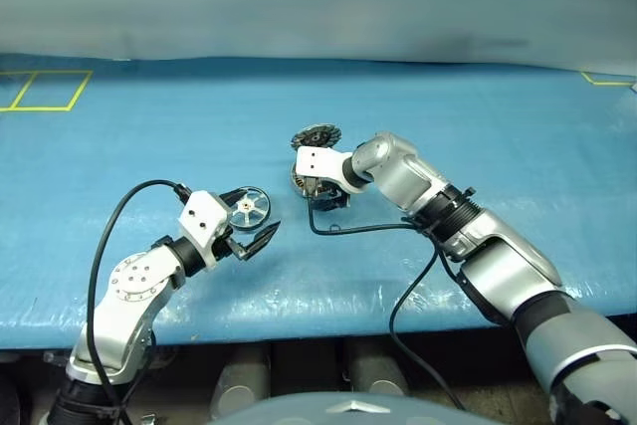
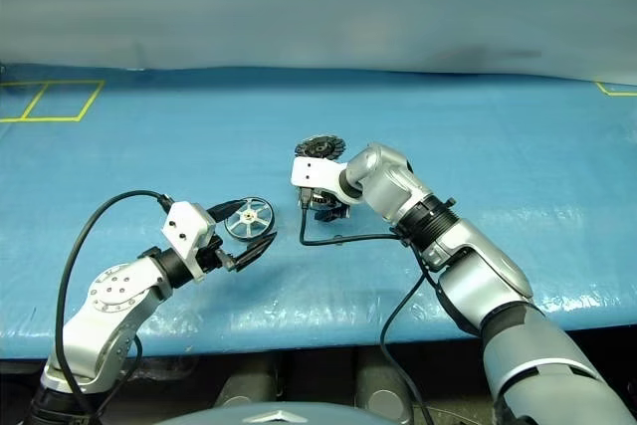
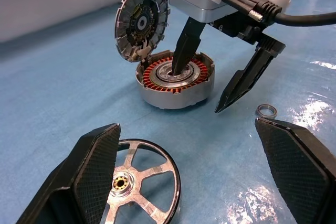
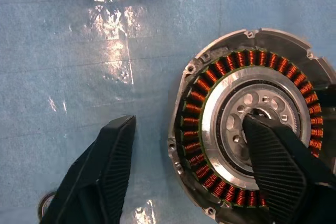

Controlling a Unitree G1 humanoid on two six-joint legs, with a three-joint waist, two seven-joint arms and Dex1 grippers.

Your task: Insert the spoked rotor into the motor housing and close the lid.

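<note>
The spoked rotor [image 3: 143,181], a flat silver wheel, lies on the blue sheet between the fingers of my left gripper [image 1: 257,214], close against one finger; that gripper is open. The motor housing [image 4: 247,124], a grey cup with copper windings, stands a little beyond. The lid [image 3: 142,20] stands upright at the housing's rim, toothed underside showing. My right gripper [image 3: 197,91] straddles the housing wall, pointing steeply down. One finger dips into the centre hole; the other is outside, apart from the wall.
A small metal ring [image 3: 266,110] lies on the sheet beside the housing. The blue-covered table [image 1: 478,126] carries yellow tape marks [image 1: 40,90] at the far left. Its front edge [image 1: 328,320] runs just behind my arms, and black cables [image 1: 398,231] trail from both wrists.
</note>
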